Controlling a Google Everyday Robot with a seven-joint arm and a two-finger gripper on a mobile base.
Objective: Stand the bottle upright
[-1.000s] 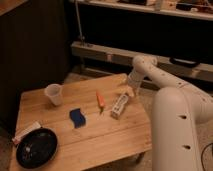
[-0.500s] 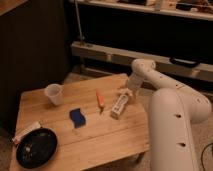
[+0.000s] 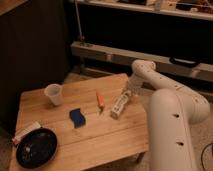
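**ITEM: bottle, lying flat, hand at its far end**

Loc.: bottle (image 3: 118,105) lies on its side, right-centre of wooden worktop (image 3: 107,137), long axis running from upper right to lower left. Not upright; task not yet done.

Hand (image 3: 128,93): at upper-right end of bottle, at or v. near it. Open or closed: cannot tell. Contact w/ bottle also unclear.

Nearby: orange stick (image 3: 100,98) just beside bottle on its left. Blue sponge (image 3: 77,117) further left. Clear cup (image 3: 53,93) well apart, upright. Black dish (image 3: 36,147) and white-and-red tube (image 3: 26,132) at front-left corner, well apart.

Risks (judgement):
- Bottle is slim and smooth, so a hold near one end may slip or pivot as it tips up.
- Narrow base: if released off-vertical, it prob. topples again.
- Lower end may skid across worktop instead of pivoting, knocking orange stick.
- Bottle sits fairly near right edge; a roll or push that way could send it off.
- Arm sweep during lift could clip the stick; other items seem out of reach.
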